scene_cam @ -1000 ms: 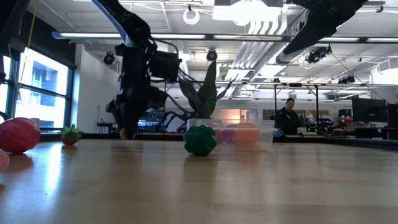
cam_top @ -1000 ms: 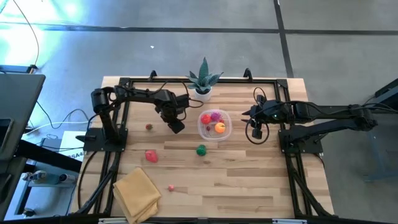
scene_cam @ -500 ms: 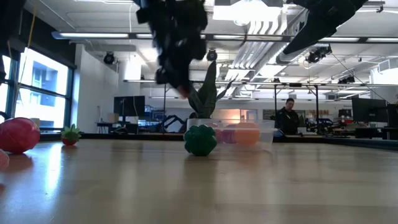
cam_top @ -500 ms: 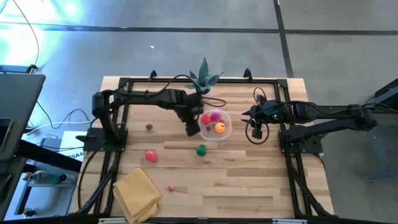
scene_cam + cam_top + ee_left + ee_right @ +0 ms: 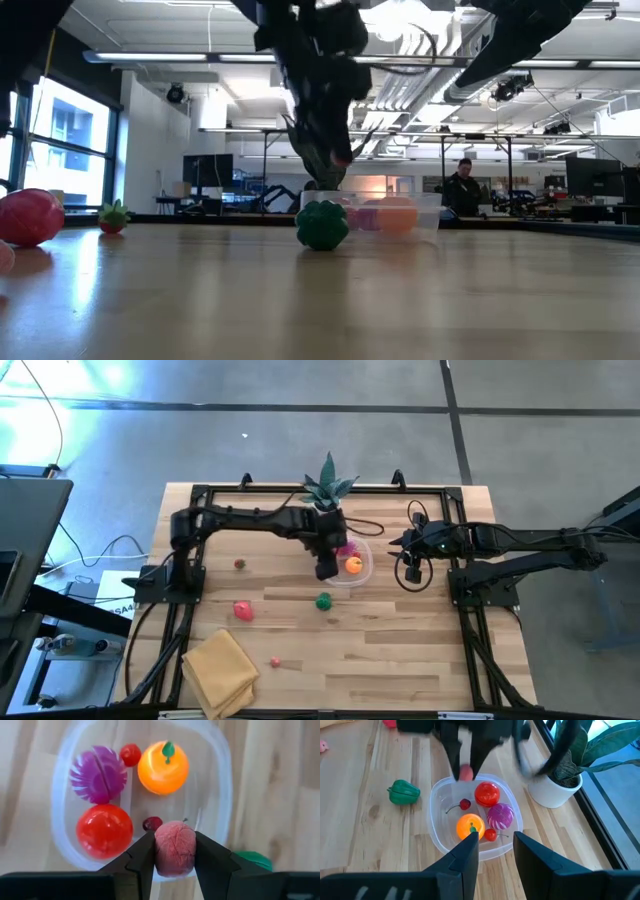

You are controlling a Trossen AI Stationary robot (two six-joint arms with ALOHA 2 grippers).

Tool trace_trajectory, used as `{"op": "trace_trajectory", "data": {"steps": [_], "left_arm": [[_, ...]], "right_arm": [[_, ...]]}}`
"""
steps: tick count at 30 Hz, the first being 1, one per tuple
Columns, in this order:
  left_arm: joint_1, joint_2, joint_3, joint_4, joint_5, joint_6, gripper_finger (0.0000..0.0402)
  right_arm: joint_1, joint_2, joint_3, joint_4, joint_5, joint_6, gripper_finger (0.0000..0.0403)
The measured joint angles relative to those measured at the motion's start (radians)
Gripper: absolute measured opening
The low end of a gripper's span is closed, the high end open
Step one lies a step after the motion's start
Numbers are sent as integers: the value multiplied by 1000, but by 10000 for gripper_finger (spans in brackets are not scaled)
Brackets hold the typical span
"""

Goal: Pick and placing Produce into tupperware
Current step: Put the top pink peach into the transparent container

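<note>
The tupperware (image 5: 362, 566) is a clear shallow tub in mid-table. It holds a purple spiky piece (image 5: 97, 774), an orange (image 5: 162, 766), a red tomato (image 5: 104, 830) and two small red pieces. My left gripper (image 5: 326, 568) hangs over the tub's near left rim (image 5: 220, 795), shut on a wrinkled pink fruit (image 5: 175, 847). My right gripper (image 5: 496, 837) waits open to the right of the tub, nothing between its fingers. A green pepper (image 5: 323, 601), a red piece (image 5: 242, 610), a small red strawberry with a green top and a small pink piece (image 5: 274, 661) lie on the table. My left gripper pinches the pink fruit by its two opposite sides (image 5: 159, 851) between its two fingers. The fingers (image 5: 335, 160) slant down at it from above. The fruit is lifted clear, above the tub's rim.
A potted plant (image 5: 327, 490) stands just behind the tub at the far edge. A folded yellow cloth (image 5: 220, 670) lies at the near left corner. A black frame runs around the table. Bare wood lies in front of the tub and to its near right.
My left gripper has risen from the table left of the tub and swung toward the right edge, rolling as it went. It now hangs over the tub's rim. The pink fruit has gone with it, lifted clear.
</note>
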Motion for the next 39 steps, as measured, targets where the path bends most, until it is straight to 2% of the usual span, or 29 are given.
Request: {"op": "trace_trajectory", "data": {"steps": [12,39], "left_arm": [[11,138,0,29,-17,27,113],[11,142,0,15,-4,29,122]], "right_arm": [[0,0,0,1,0,0,113],[0,0,0,0,0,0,113]]}}
